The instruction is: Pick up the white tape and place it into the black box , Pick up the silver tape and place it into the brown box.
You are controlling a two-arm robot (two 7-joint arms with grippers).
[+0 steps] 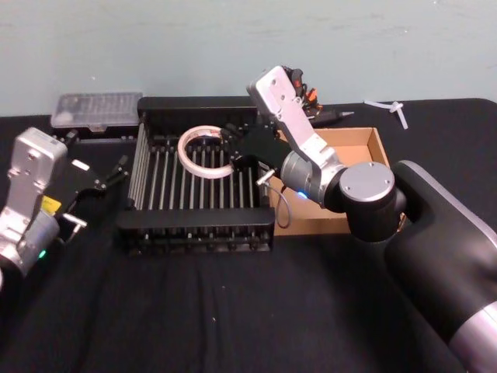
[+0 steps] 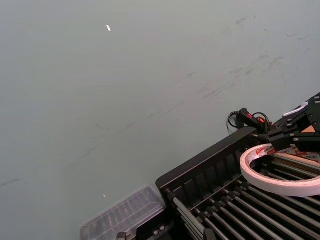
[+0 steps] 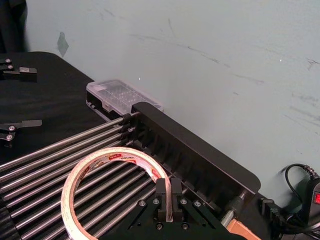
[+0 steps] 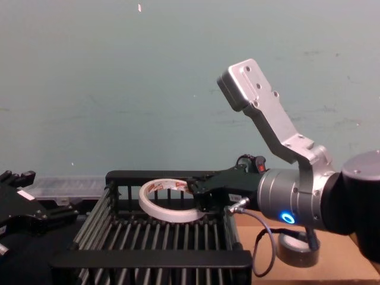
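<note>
From the head, the right gripper (image 1: 233,158) holds the wide thin white tape ring (image 1: 205,152) above the black slatted plastic crate (image 1: 194,225), left gripper (image 1: 116,172) parked open beside it; right wrist shows fingers (image 3: 161,199) clamping the ring's wall; chest shows the thick grey-silver roll (image 4: 298,248) in the tan cardboard tray (image 4: 344,264).

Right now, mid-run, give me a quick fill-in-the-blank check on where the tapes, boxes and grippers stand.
1. The right gripper is shut on the ____ tape.
2. That tape hangs above the ____ box, not resting on its bars.
3. The silver tape lies in the ____ box.
4. The left gripper waits open on the black box's ____ side.

Missing words: white; black; brown; left
</note>
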